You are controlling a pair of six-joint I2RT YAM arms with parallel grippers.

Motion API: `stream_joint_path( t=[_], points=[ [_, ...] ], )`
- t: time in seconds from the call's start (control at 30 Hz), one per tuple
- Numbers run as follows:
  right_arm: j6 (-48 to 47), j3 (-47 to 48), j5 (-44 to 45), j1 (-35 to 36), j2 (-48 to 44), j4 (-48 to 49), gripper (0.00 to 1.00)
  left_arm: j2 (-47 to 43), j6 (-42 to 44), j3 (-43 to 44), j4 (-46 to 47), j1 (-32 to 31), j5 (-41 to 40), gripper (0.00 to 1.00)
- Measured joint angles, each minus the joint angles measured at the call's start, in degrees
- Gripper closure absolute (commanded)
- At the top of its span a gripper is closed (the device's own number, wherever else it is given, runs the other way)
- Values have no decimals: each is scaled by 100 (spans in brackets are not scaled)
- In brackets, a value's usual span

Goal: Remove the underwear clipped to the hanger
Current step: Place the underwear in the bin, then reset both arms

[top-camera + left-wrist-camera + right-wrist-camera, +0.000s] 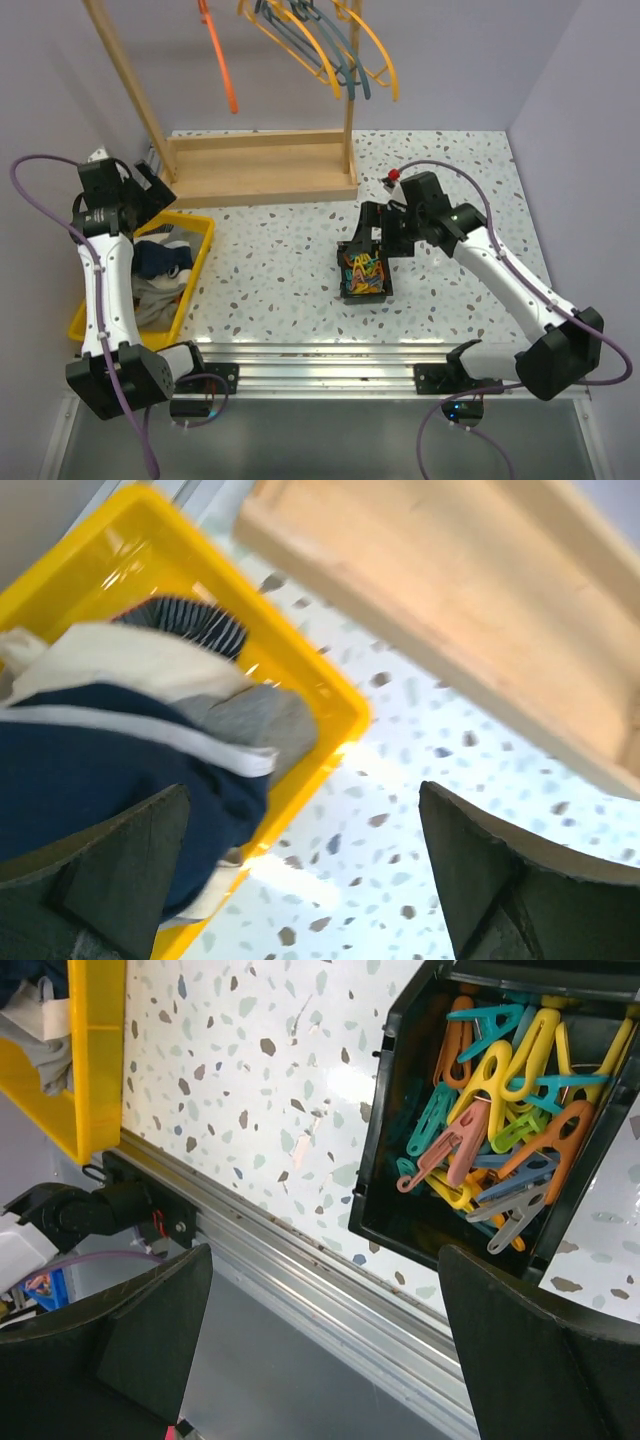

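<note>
The underwear [158, 272] lies heaped in a yellow bin [200, 262] at the left: navy with light trim [90, 770], grey [255, 715] and a striped piece [195, 622]. My left gripper [155, 190] hangs open over the bin's far corner with nothing between its fingers [110, 865]. My right gripper [372, 235] is open too, above the far edge of a black box of plastic clips [480, 1120]. Yellow and blue-grey hangers [340, 50] hang bare on the wooden rack, with no cloth showing on them.
The wooden rack's base [260, 172] stands at the back, and its edge [470, 630] shows just beyond the bin. An orange hanger [220, 55] hangs at the left of the rack. An aluminium rail [330, 1290] runs along the table's near edge.
</note>
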Motion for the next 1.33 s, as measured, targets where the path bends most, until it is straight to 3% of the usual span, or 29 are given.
stream_joint_path(
  t=[0.3, 0.5, 0.9, 1.33],
  points=[
    [-343, 1300, 378, 0, -208, -546, 2, -444, -664, 396, 428, -72, 1637, 0],
    [-433, 2293, 640, -4, -704, -754, 2, -601, -1099, 490, 723, -175, 2302, 0],
    [-201, 2376, 769, -4, -2192, 321, 2, -1224, -2229, -232, 3025, -1029, 4074, 0],
    [-129, 2769, 603, -4, -1759, 566, 2, -1309, -2124, -280, 3176, -1561, 4870, 0]
  ],
)
